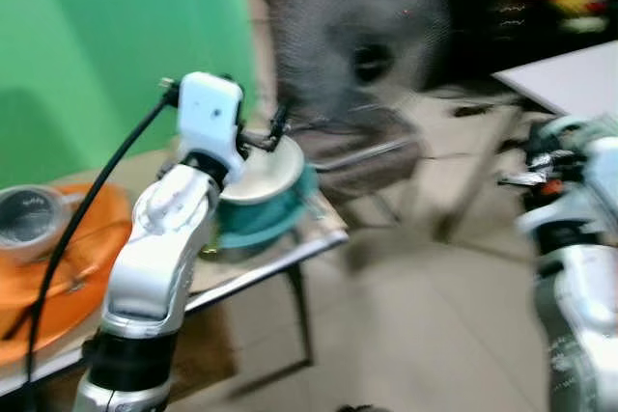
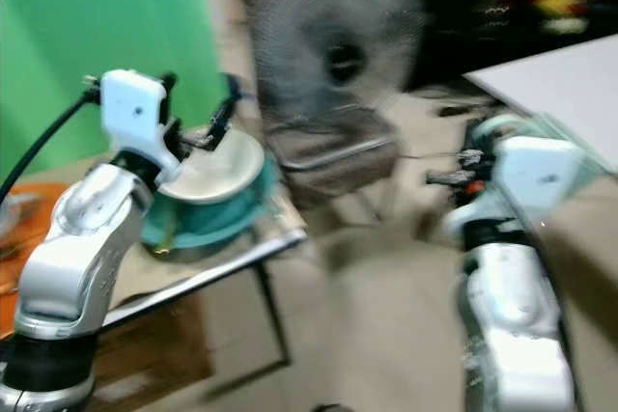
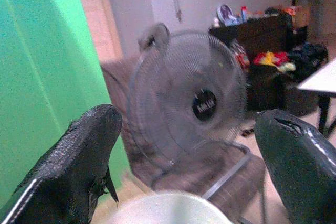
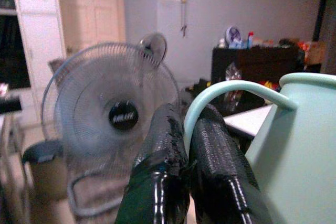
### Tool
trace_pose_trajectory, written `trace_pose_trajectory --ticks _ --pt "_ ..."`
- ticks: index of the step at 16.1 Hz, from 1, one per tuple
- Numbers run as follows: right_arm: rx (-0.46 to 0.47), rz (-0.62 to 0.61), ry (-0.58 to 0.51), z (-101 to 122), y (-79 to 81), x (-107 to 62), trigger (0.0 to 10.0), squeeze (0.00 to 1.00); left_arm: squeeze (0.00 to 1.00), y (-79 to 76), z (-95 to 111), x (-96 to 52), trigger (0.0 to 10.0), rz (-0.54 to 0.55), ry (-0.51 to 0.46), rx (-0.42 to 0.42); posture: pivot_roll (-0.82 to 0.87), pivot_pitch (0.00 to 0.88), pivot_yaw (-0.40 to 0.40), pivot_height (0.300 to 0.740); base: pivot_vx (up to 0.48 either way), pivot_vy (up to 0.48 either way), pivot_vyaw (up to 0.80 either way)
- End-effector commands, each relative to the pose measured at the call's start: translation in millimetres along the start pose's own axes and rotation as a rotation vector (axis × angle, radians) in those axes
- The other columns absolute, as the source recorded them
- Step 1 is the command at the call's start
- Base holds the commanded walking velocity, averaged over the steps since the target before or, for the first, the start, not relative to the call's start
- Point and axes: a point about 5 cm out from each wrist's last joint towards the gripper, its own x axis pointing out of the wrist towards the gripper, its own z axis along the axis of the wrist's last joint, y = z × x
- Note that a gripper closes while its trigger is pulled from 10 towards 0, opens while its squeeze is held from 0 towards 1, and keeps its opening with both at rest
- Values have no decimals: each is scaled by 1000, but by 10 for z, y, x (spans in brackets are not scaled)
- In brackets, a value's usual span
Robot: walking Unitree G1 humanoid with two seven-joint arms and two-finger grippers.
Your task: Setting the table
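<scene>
A white bowl (image 1: pixel 263 177) rests inside a teal bowl (image 1: pixel 266 217) on a small table (image 1: pixel 290 256). My left gripper (image 3: pixel 189 121) hovers open just above the white bowl (image 3: pixel 168 211), with nothing between its black fingers (image 3: pixel 79 156). Off to the right, away from the small table, my right gripper (image 4: pixel 186 121) is shut on the curved handle (image 4: pixel 226 90) of a pale mint mug (image 4: pixel 296 129). The eye views are blurred.
An orange tray (image 1: pixel 68 267) with a clear cup (image 1: pixel 29 214) on it lies at the table's left end. A standing fan (image 1: pixel 362 45) is behind the table, beside a green wall (image 1: pixel 97 45). A white table (image 1: pixel 570 79) stands far right. Bare tiled floor (image 1: pixel 415 325) lies between.
</scene>
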Motion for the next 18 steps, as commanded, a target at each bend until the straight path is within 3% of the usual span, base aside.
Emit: trace_pose_trajectory --ticks 1,5,14,18 --pt "0 -4 33 -85 -5 4 10000 0 0 28 -43 -12 10000 15 12 -15 29 0 31 740 0 0 -800" --pt "-21 -34 68 -163 -66 3 10000 0 0 -11 -97 -5 10000 -5 25 -29 16 0 21 740 0 0 -800" --pt "-12 -29 73 -170 -82 5 10000 0 0 -23 -134 46 10000 -8 33 -42 -10 0 34 740 377 0 -776" --pt "-11 -16 69 -172 -58 19 10000 0 0 -21 -129 83 10000 -14 28 -40 -15 0 43 740 444 0 0"
